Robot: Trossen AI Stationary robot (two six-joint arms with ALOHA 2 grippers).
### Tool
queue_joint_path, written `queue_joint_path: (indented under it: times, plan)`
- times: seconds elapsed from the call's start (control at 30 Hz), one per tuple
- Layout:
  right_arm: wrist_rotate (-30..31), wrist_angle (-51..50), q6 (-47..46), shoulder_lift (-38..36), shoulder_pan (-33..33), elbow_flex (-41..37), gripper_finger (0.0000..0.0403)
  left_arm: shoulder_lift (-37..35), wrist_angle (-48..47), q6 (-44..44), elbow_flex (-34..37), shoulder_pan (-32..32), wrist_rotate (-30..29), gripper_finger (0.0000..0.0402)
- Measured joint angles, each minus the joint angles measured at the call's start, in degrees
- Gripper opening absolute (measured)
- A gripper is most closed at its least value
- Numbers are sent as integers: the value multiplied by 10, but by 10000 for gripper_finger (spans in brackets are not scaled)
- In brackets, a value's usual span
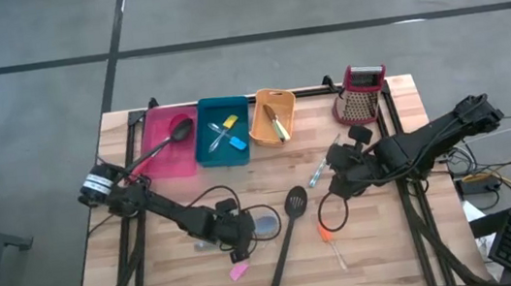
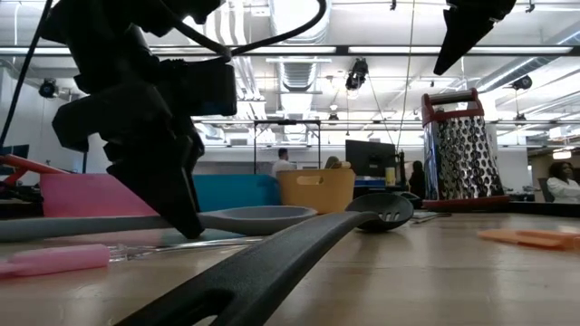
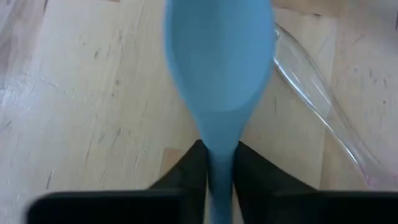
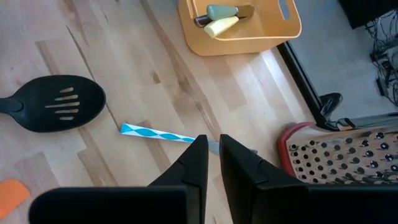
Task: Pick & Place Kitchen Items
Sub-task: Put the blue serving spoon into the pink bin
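My left gripper [image 1: 240, 231] is down at the table's middle, shut on a grey-blue spoon [image 1: 265, 224] whose bowl [image 3: 217, 56] points away from the wrist camera. My right gripper [image 1: 338, 180] hangs shut, well above the table [image 2: 462, 32], over the metal end of a blue-and-white handled tool [image 4: 155, 134] lying flat on the wood. A black slotted spoon [image 1: 287, 237] lies between the arms. A pink-handled tool [image 1: 240, 272] and an orange-handled one [image 1: 328, 235] lie nearer the front edge. My left gripper pinches the spoon's neck [image 3: 221, 140] just behind the bowl, one finger [image 3: 186, 174] on each side. The fingers come from above, slanting down [image 2: 186, 222]. The spoon lies about level at table height [image 2: 258, 217], its handle running back under the gripper; lifted or resting, I cannot tell.
Along the far edge stand a pink bin [image 1: 170, 144] holding a black ladle, a teal bin [image 1: 223, 132] with yellow and blue tools, an orange bin [image 1: 272, 117] and a red-topped grater [image 1: 362, 96]. A clear plastic piece [image 3: 317, 99] lies beside the spoon. A black cable loop [image 1: 331, 214] hangs from my right arm.
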State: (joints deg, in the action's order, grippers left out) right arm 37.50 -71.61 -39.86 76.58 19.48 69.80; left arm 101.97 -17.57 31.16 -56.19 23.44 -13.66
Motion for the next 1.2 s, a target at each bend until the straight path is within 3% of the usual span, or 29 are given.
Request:
queue_joint_path:
  times: [0.03,0.33,0.47,0.67,0.93,1.2]
  plan:
    - [0,0,0,0,0,0,32,0,0,-2,0,0,1,46]
    - [0,-1,0,0,0,0,49,-60,-43,-30,-2,0,-3,48]
    - [0,-1,0,0,0,0,59,-125,-84,-58,-8,0,-53,48]
    - [2,0,1,0,0,0,73,-249,-117,-170,-20,-18,-175,48]
    - [2,0,1,0,0,-4,88,-378,-162,-250,-40,-116,-210,48]
    - [2,0,0,0,0,-8,94,-412,-299,-272,-104,-262,-200,48]
